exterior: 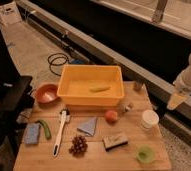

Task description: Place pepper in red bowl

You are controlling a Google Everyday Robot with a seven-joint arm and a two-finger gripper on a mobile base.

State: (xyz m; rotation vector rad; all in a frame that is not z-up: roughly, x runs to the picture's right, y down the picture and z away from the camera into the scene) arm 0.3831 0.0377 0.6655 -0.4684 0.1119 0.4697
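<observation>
The pepper [45, 129], slim, dark green and slightly curved, lies on the wooden table [96, 161] near its left edge, between a blue sponge [32, 134] and a white brush [60, 131]. The small red bowl [46, 93] stands at the table's back left corner, beside the big yellow tub, with nothing visible inside. My gripper [176, 101] hangs in the air off the table's right side, far from both pepper and bowl. It is open and holds nothing.
A big yellow tub [89, 69] holding a pale yellow-green piece [99, 89] fills the back middle. Scattered in front are a grey-blue cloth [88, 125], grapes [78, 145], an orange fruit [111, 116], a dark bar [115, 141], a white cup [149, 119] and a green cup [145, 154].
</observation>
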